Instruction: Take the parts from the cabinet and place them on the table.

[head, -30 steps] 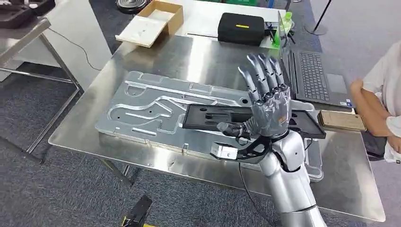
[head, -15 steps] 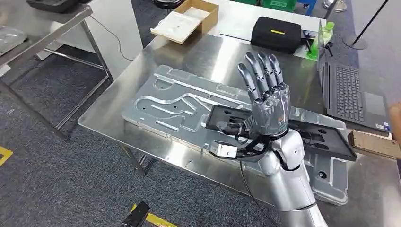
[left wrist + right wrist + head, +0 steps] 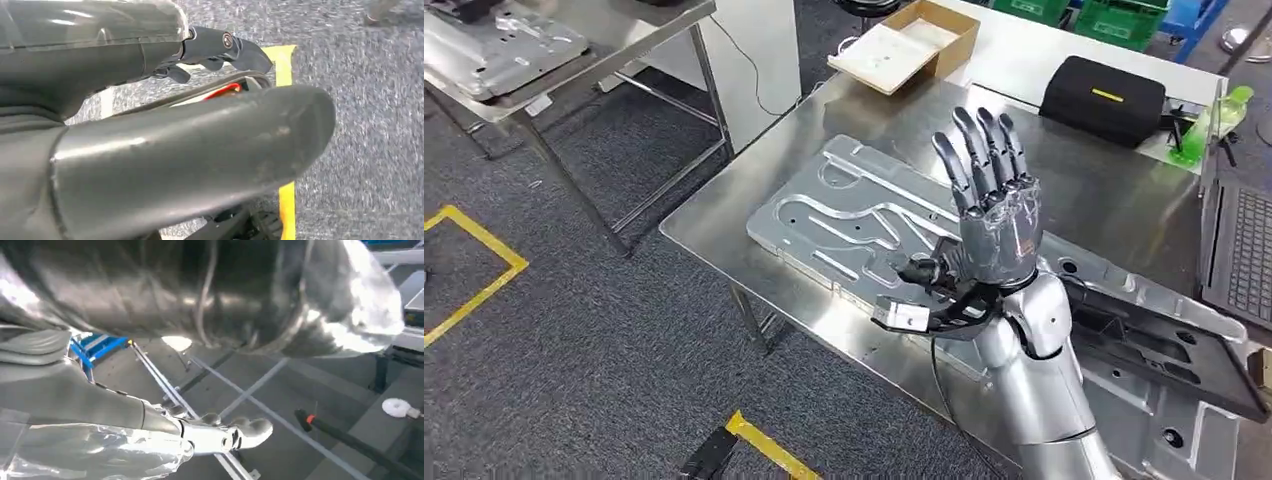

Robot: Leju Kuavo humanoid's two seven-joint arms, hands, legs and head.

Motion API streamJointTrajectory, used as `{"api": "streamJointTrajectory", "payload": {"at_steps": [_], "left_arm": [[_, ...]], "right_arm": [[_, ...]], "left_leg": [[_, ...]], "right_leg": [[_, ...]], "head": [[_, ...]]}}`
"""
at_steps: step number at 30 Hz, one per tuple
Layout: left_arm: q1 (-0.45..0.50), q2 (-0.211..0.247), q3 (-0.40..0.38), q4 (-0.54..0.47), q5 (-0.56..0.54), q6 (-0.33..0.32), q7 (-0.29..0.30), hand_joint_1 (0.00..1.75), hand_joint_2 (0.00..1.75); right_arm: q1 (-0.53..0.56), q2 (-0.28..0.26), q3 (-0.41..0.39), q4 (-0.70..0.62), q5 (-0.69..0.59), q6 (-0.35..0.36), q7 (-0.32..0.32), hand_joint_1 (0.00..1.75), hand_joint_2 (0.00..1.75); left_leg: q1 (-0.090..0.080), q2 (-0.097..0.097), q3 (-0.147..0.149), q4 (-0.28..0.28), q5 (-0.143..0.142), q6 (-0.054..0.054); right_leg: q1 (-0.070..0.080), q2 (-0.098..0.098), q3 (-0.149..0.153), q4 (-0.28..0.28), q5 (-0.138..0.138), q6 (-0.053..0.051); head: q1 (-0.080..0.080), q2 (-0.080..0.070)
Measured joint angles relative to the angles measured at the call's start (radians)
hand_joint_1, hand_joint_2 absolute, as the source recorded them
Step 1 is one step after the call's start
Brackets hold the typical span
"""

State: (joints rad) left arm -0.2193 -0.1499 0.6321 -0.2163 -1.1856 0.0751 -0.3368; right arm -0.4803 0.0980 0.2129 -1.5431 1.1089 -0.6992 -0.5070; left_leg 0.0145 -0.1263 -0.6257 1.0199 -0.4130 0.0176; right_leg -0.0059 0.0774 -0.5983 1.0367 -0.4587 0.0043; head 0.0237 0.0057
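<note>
Raised right hand over parts lying on the steel table

The right hand [image 3: 992,215] is held upright with fingers spread, holding nothing; behind it a silver metal plate [image 3: 854,215] lies flat on the table [image 3: 724,215], with a black tray [image 3: 1169,350] lying on its far-right end. An open cardboard box [image 3: 904,45] holds a white sheet. The left hand [image 3: 165,145] shows too close to judge.

Bare steel table [image 3: 724,225] edge beside the aluminium plate [image 3: 864,215] — open room (laptop [image 3: 1239,240] blocks far side).
</note>
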Motion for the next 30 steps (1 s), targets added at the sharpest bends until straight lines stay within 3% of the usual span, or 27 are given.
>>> {"api": "streamJointTrajectory", "payload": {"at_steps": [1, 2, 3, 4, 5, 7, 8, 9, 10, 11, 12, 13, 17, 18, 19, 20, 22, 23, 24, 26, 27, 28, 30], "left_arm": [[0.002, 0.0, 0.0, 0.0, 0.0, 0.0, -0.001, 0.0, 0.0], [0.003, 0.002, 0.0, 0.0, 0.002, 0.0, -0.002, 0.0, 0.0], [0.005, 0.002, 0.0, 0.0, 0.002, 0.0, -0.003, 0.0, 0.0], [0.003, 0.002, 0.0, 0.0, 0.002, 0.0, -0.003, 0.0, 0.0], [0.001, 0.002, 0.0, 0.0, 0.002, 0.0, -0.004, 0.0, 0.0], [0.002, 0.002, 0.0, 0.0, 0.002, -0.001, -0.005, 0.0, 0.0], [0.004, 0.002, 0.0, 0.0, 0.003, -0.001, -0.005, 0.0, 0.0], [0.005, 0.002, 0.0, 0.0, 0.003, -0.001, -0.005, 0.0, 0.0], [0.005, 0.002, 0.0, 0.0, 0.003, -0.002, -0.005, 0.0, 0.0], [0.004, 0.002, 0.0, 0.0, 0.003, -0.002, -0.005, 0.0, 0.0], [0.003, 0.003, 0.0, 0.0, 0.004, -0.002, -0.006, 0.0, 0.0], [0.001, 0.003, 0.0, 0.0, 0.005, -0.002, -0.007, 0.0, 0.0], [0.004, 0.003, 0.0, 0.0, 0.011, -0.002, -0.01, 0.0, 0.0], [0.005, 0.0, 0.0, 0.0, 0.011, -0.002, -0.011, 0.0, 0.0], [0.003, 0.001, 0.0, 0.0, 0.011, -0.001, -0.011, 0.0, 0.0], [0.0, 0.0, 0.0, 0.0, 0.011, -0.001, -0.011, 0.0, 0.0], [-0.001, 0.0, 0.0, 0.0, 0.011, -0.001, -0.011, 0.0, 0.0], [0.001, 0.0, 0.0, 0.0, 0.011, -0.001, -0.011, 0.0, 0.0], [0.003, 0.0, 0.0, 0.0, 0.011, -0.001, -0.011, 0.0, 0.0], [0.003, 0.0, 0.0, 0.0, 0.01, -0.001, -0.011, 0.0, 0.0], [0.003, -0.001, 0.0, 0.0, 0.01, -0.001, -0.011, 0.0, 0.0], [0.002, -0.004, 0.0, 0.0, 0.007, -0.001, -0.011, 0.0, 0.0], [0.002, -0.003, 0.0, 0.0, 0.002, -0.001, -0.011, 0.0, 0.0]], "right_arm": [[-0.001, 0.0, 0.0, 0.0, 0.0, 0.0, 0.0, 0.0, 0.0], [-0.002, 0.0, 0.0, 0.0, 0.0, 0.0, 0.0, 0.0, 0.0], [-0.003, 0.0, 0.0, 0.0, 0.0, 0.0, 0.0, 0.0, 0.0], [-0.003, 0.0, 0.0, -0.002, 0.0, 0.0, 0.0, 0.0, 0.0], [-0.002, -0.001, 0.0, -0.002, 0.0, 0.0, 0.0, 0.0, 0.0], [0.002, -0.003, 0.0, -0.002, 0.0, 0.0, 0.0, 0.0, 0.0], [0.004, -0.003, 0.0, -0.002, 0.001, 0.0, 0.001, 0.0, 0.0], [0.004, -0.003, 0.0, -0.002, 0.001, 0.0, 0.002, 0.0, 0.0], [0.004, -0.003, 0.0, -0.002, 0.001, 0.0, 0.002, 0.0, 0.0], [0.003, -0.003, 0.0, -0.002, 0.002, 0.0, 0.003, 0.0, 0.0], [0.003, -0.003, 0.0, -0.002, 0.002, 0.0, 0.003, 0.0, 0.0], [0.002, -0.003, 0.0, -0.003, 0.003, 0.0, 0.003, 0.0, 0.0], [-0.002, -0.004, 0.0, -0.003, 0.003, 0.0, 0.009, 0.0, 0.0], [-0.005, -0.005, 0.0, -0.003, 0.003, 0.0, 0.012, 0.0, 0.0], [-0.006, -0.005, 0.0, -0.003, 0.003, 0.0, 0.013, 0.0, 0.0], [-0.006, -0.006, 0.0, -0.003, 0.003, 0.0, 0.016, 0.0, 0.0], [0.002, -0.011, 0.0, -0.003, 0.003, 0.0, 0.018, 0.0, 0.0], [0.006, -0.013, 0.0, -0.002, 0.003, 0.0, 0.018, 0.0, 0.0], [0.007, -0.014, 0.0, -0.002, 0.003, 0.0, 0.018, 0.0, 0.0], [0.006, -0.014, 0.0, -0.003, 0.003, 0.0, 0.018, 0.0, 0.0], [0.006, -0.014, 0.0, -0.003, 0.003, 0.0, 0.018, 0.0, 0.0], [0.007, -0.014, 0.0, -0.003, 0.003, 0.0, 0.017, 0.0, 0.0], [0.008, -0.014, 0.0, -0.004, 0.001, 0.0, 0.014, 0.0, 0.0]], "left_leg": [[0.0, -0.014, 0.0, -0.004, 0.004, -0.008], [-0.003, -0.019, -0.004, -0.002, 0.002, -0.013], [-0.009, 0.037, -0.011, 0.023, -0.017, -0.014], [-0.008, 0.075, -0.036, 0.077, -0.052, -0.016], [-0.005, 0.098, -0.073, 0.156, -0.092, -0.02], [-0.001, 0.113, -0.132, 0.28, -0.138, -0.027], [0.0, 0.116, -0.137, 0.292, -0.132, -0.03], [0.001, 0.12, -0.118, 0.256, -0.105, -0.031], [0.003, 0.126, -0.077, 0.183, -0.064, -0.032], [0.003, 0.144, -0.025, 0.089, -0.023, -0.031], [0.001, 0.183, 0.013, 0.009, -0.015, -0.028], [-0.01, 0.186, 0.019, 0.005, -0.021, -0.018], [-0.008, 0.142, 0.016, -0.001, -0.012, 0.008], [-0.004, 0.133, 0.018, -0.006, -0.009, 0.013], [-0.003, 0.127, 0.017, -0.006, -0.007, 0.019], [-0.003, 0.118, 0.016, -0.006, -0.006, 0.022], [-0.004, 0.095, 0.015, -0.005, -0.006, 0.024], [-0.005, 0.081, 0.015, -0.004, -0.006, 0.024], [-0.006, 0.069, 0.015, -0.003, -0.006, 0.024], [-0.008, 0.041, 0.017, -0.001, -0.006, 0.024], [-0.006, 0.03, 0.016, -0.001, -0.005, 0.023], [-0.011, 0.022, 0.011, 0.001, -0.005, 0.019], [0.0, 0.0, 0.003, 0.0, 0.0, 0.007]], "right_leg": [[0.0, -0.012, 0.003, -0.005, 0.003, -0.006], [-0.015, -0.029, 0.01, -0.021, 0.01, -0.014], [-0.012, -0.043, 0.017, -0.029, 0.012, -0.02], [-0.011, -0.058, 0.019, -0.03, 0.012, -0.024], [-0.008, -0.073, 0.019, -0.03, 0.011, -0.026], [-0.006, -0.102, 0.019, -0.029, 0.008, -0.028], [-0.006, -0.116, 0.019, -0.028, 0.007, -0.028], [-0.006, -0.129, 0.019, -0.027, 0.005, -0.026], [-0.007, -0.141, 0.02, -0.024, 0.003, -0.024], [-0.007, -0.152, 0.021, -0.02, -0.001, -0.02], [-0.005, -0.162, 0.021, -0.013, -0.007, -0.014], [0.003, -0.169, 0.019, -0.01, -0.011, -0.007], [0.002, -0.199, 0.026, -0.012, -0.014, 0.012], [-0.007, -0.158, 0.023, 0.004, -0.03, 0.02], [-0.007, -0.118, 0.001, 0.051, -0.064, 0.022], [-0.007, -0.097, -0.035, 0.129, -0.106, 0.024], [-0.007, -0.084, -0.105, 0.268, -0.154, 0.026], [-0.007, -0.082, -0.123, 0.294, -0.148, 0.025], [-0.007, -0.079, -0.116, 0.269, -0.118, 0.021], [-0.005, -0.058, -0.047, 0.113, -0.022, 0.007], [-0.005, -0.015, -0.011, 0.033, 0.014, -0.003], [-0.008, 0.021, 0.004, -0.001, 0.003, -0.013], [-0.001, 0.002, 0.004, -0.009, 0.003, -0.011]], "head": [[0.0, 0.0], [0.0, 0.0], [0.0, 0.0], [-0.006, 0.0], [-0.006, 0.0], [-0.005, 0.0], [-0.006, 0.0], [-0.006, 0.0], [-0.006, 0.0], [-0.006, 0.0], [-0.006, 0.0], [-0.005, 0.0], [-0.005, 0.0], [-0.005, 0.0], [-0.005, 0.0], [-0.004, 0.0], [-0.005, 0.0], [-0.005, 0.0], [-0.005, 0.0], [-0.005, 0.0], [-0.005, 0.0], [-0.005, 0.0], [-0.005, 0.0]]}}
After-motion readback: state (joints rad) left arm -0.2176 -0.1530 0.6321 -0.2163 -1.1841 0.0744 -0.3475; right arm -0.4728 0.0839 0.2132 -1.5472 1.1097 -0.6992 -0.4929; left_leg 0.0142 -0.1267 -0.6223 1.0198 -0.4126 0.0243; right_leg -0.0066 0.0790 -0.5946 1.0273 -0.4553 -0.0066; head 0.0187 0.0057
